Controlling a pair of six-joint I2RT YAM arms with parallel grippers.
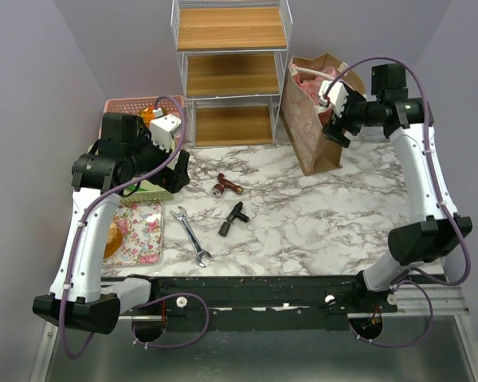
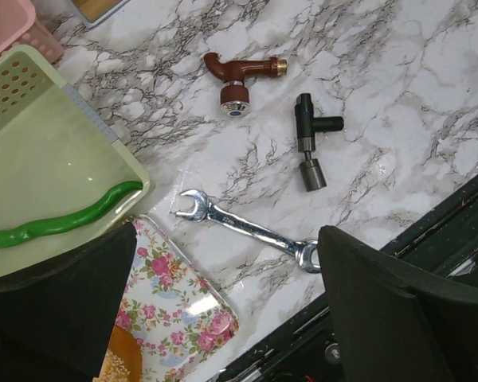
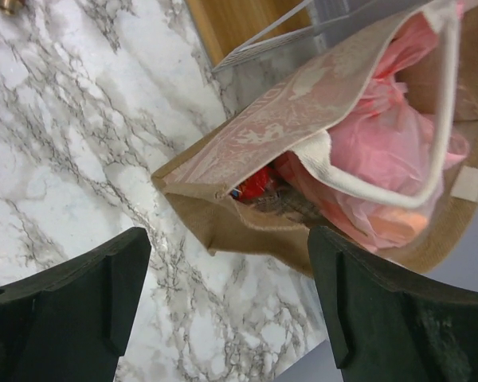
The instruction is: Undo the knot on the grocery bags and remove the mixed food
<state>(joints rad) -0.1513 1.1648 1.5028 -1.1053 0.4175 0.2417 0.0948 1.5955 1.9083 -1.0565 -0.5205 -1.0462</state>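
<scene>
Right end effector [image 3: 227,274], spread, over paper bag [image 3: 247,227]'s open rim.

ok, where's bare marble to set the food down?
Best: bare marble in front of the brown paper bag, right of the black fitting, out to the right edge. Crowded on the left: tap, wrench, floral tray, green basket.
</scene>
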